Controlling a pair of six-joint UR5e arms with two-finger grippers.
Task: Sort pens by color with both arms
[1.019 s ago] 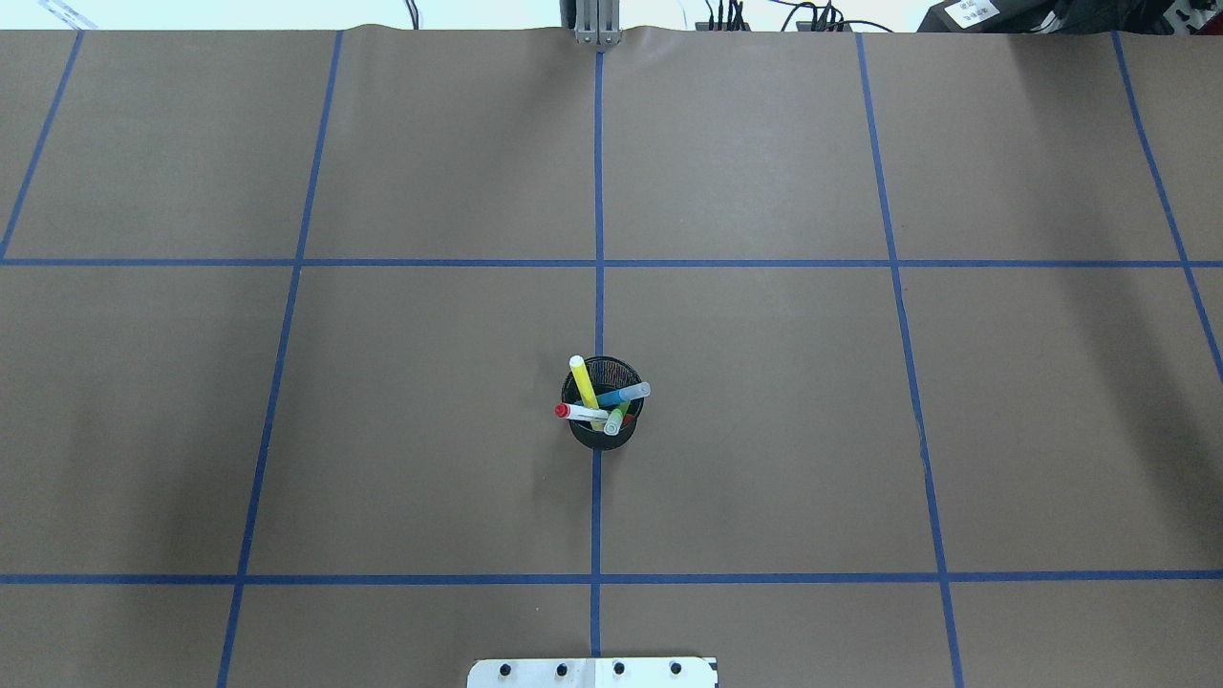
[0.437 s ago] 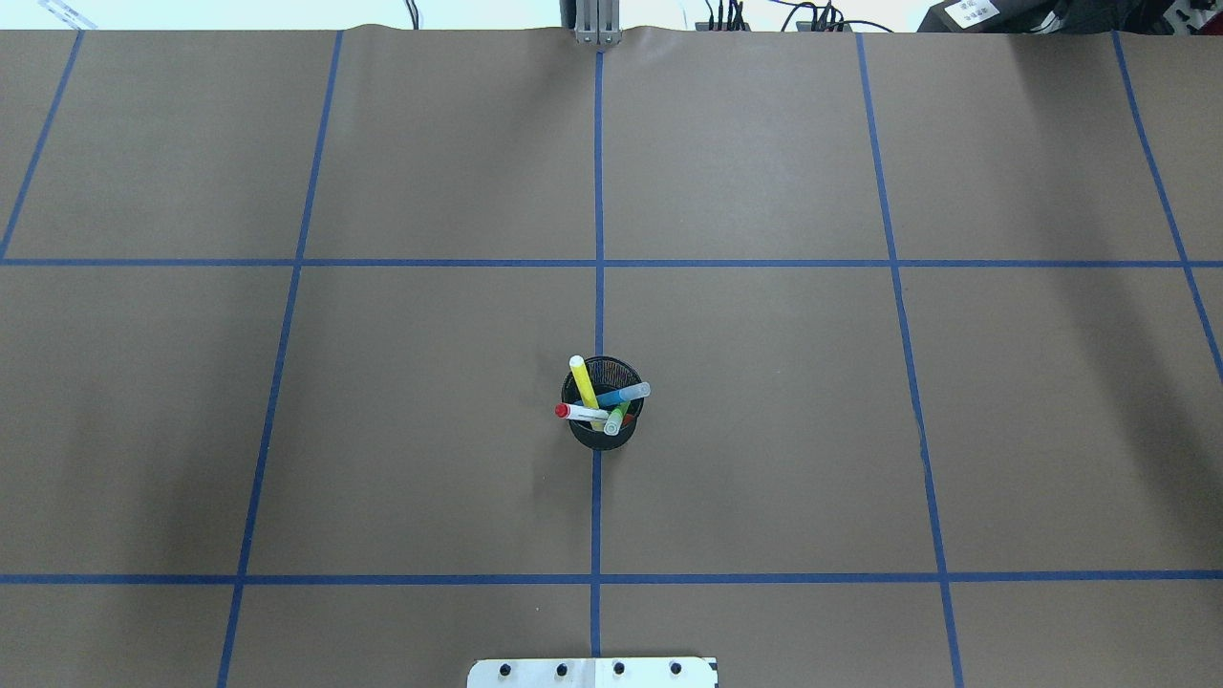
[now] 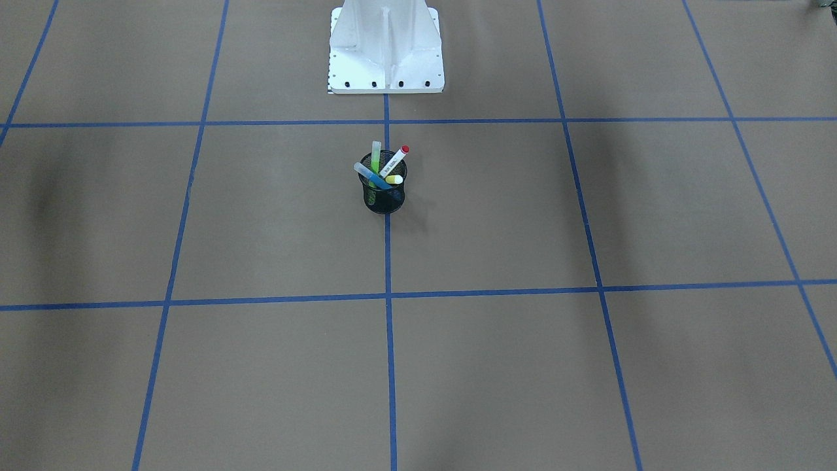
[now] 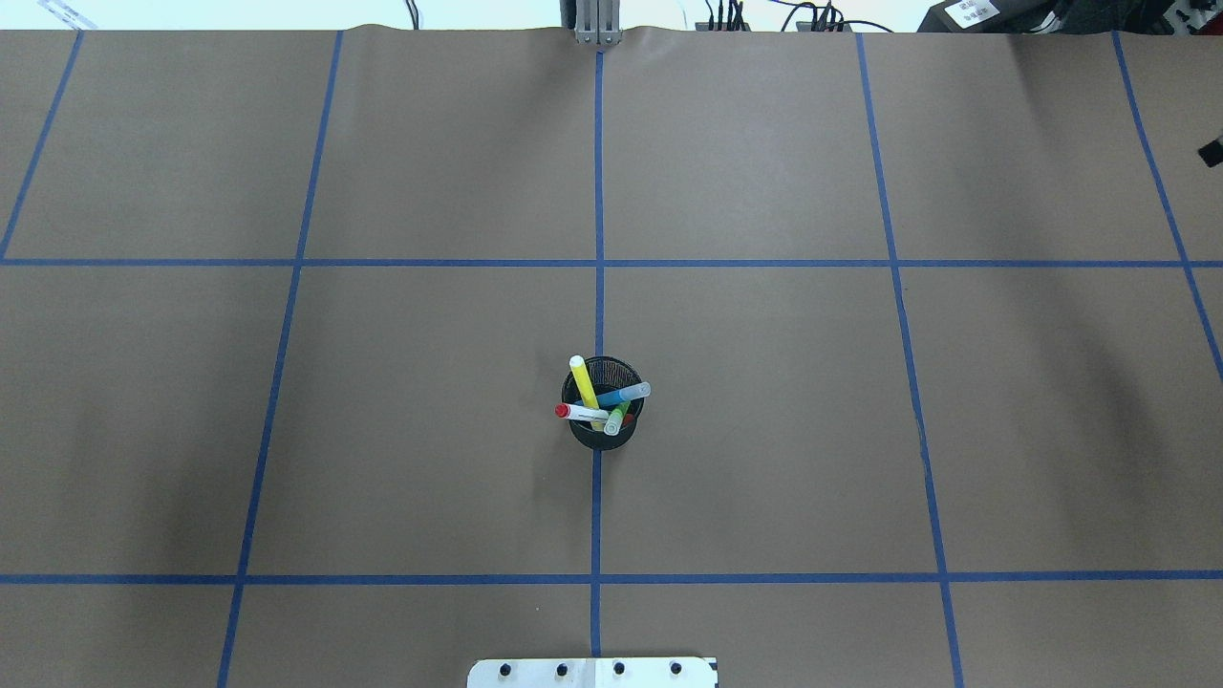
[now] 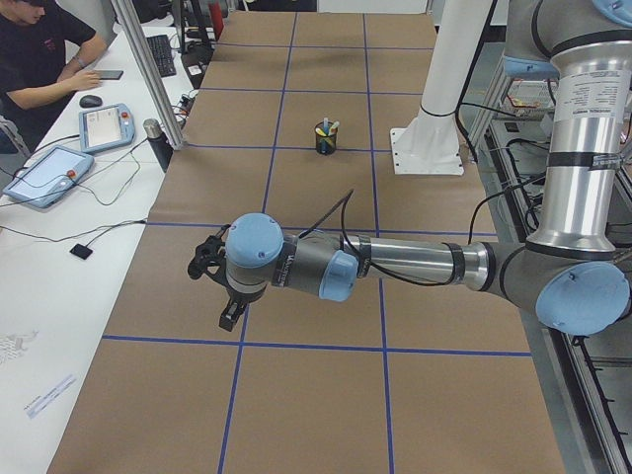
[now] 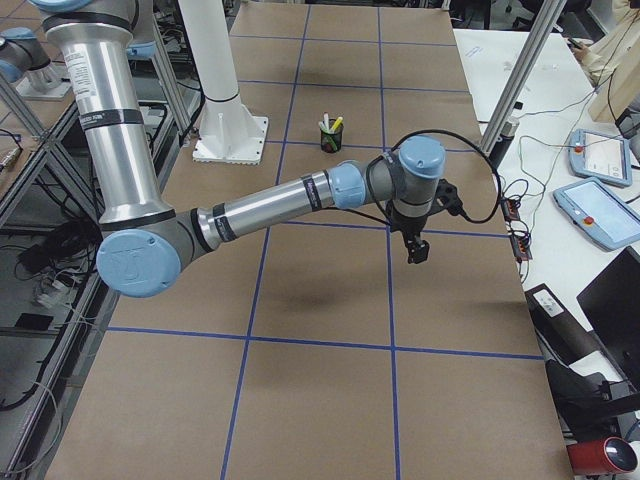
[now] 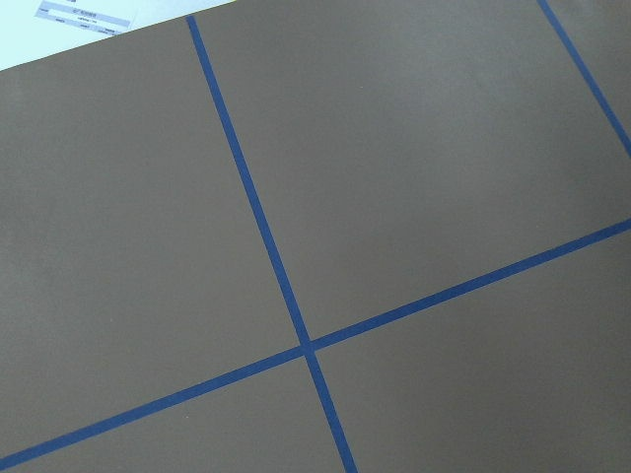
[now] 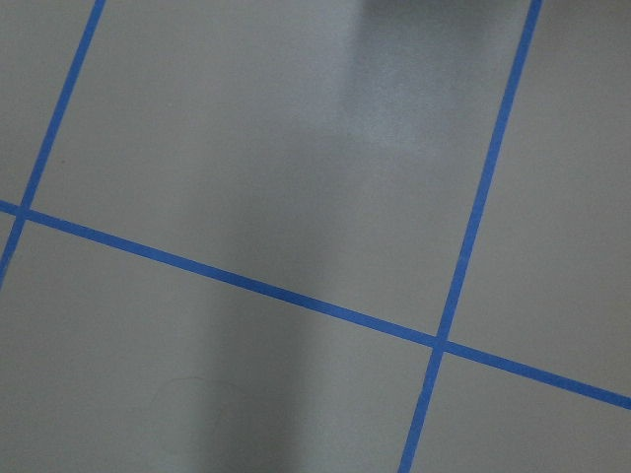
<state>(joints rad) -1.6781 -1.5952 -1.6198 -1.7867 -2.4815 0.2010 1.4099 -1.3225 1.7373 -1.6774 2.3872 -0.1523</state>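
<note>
All four pens (image 4: 600, 399) are seen in the mesh cup (image 4: 602, 436), just below the overhead view's centre, so sorting is judged unstarted. The left gripper (image 5: 228, 314) and right gripper (image 6: 414, 251) are held well away, and how far they are open cannot be told. A reach to the cup is called for.

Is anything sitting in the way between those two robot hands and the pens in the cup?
Nothing visible does. Only brown paper lies between the left gripper, the right gripper and the black mesh cup. Its wall rings the pens, so they likely come out upward.
</note>
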